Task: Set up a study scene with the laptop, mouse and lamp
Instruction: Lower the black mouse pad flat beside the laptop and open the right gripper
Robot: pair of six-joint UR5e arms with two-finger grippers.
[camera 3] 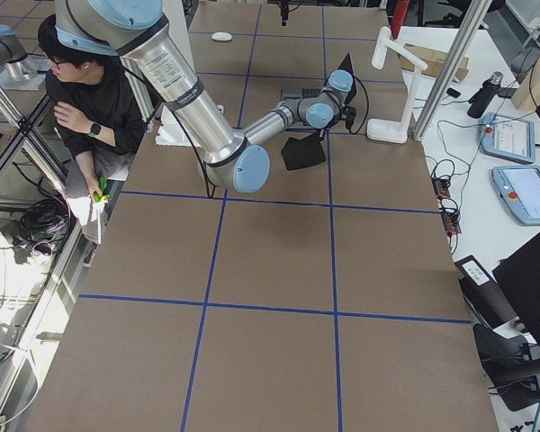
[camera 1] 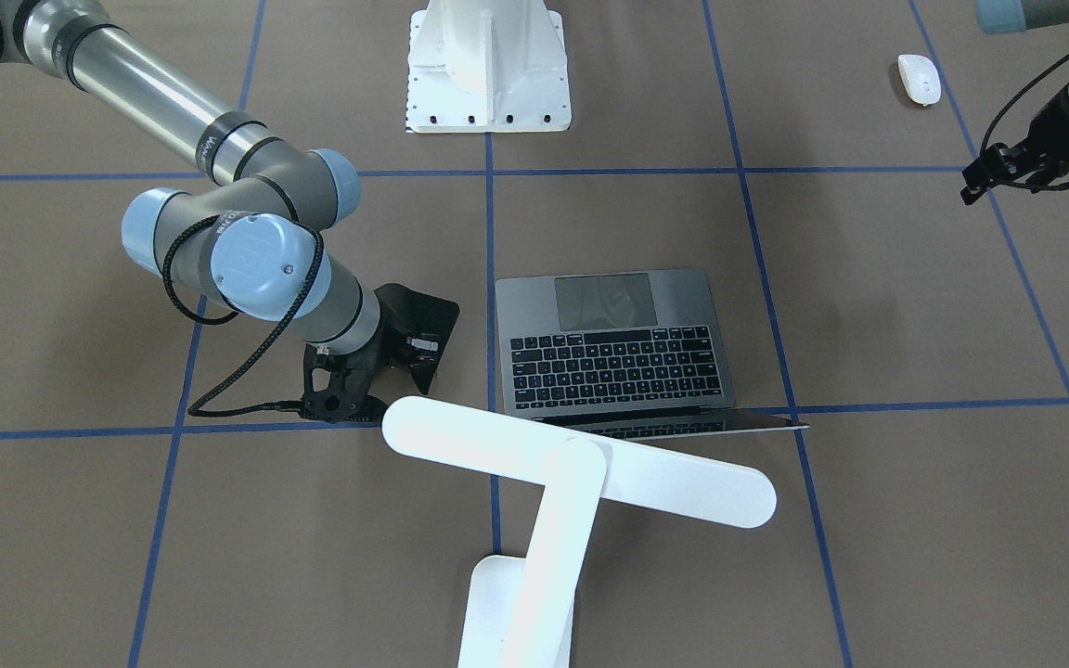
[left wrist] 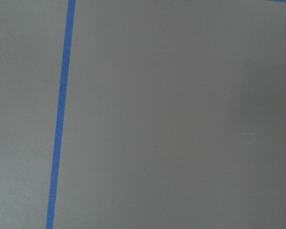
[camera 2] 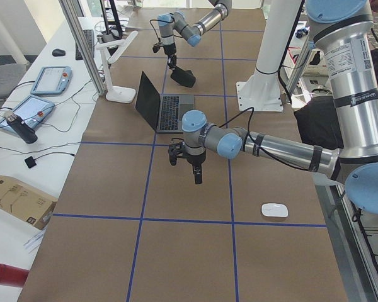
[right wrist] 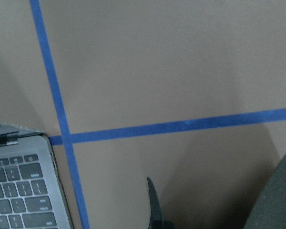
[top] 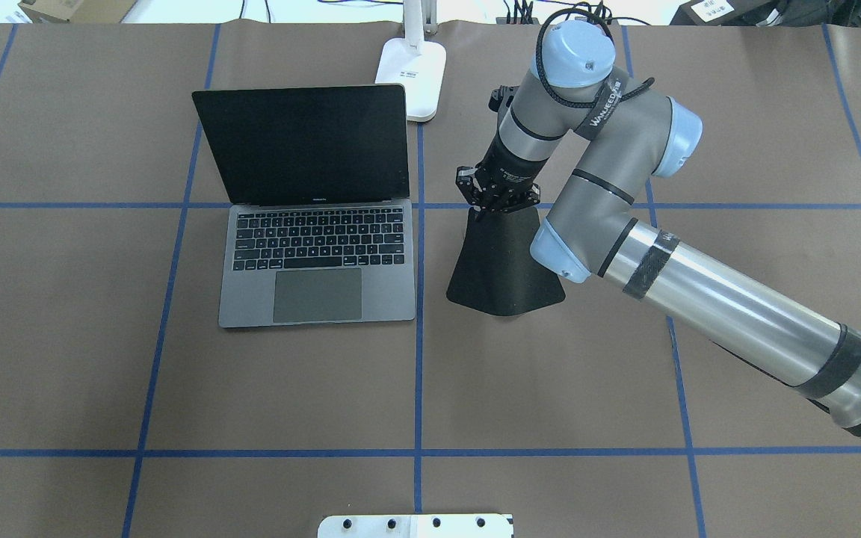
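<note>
The grey laptop stands open mid-table, screen dark; it also shows in the overhead view. The white lamp stands behind it, its base at the table's far edge. The white mouse lies alone far to the robot's left, near its side. My right gripper is shut on the far edge of a black pad, which hangs tilted just right of the laptop. My left gripper hovers over bare table near the mouse; I cannot tell whether it is open or shut.
The white ribbed pedestal is bolted at the robot's side of the table. Blue tape lines grid the brown surface. A person sits beside the table near the robot's right arm base.
</note>
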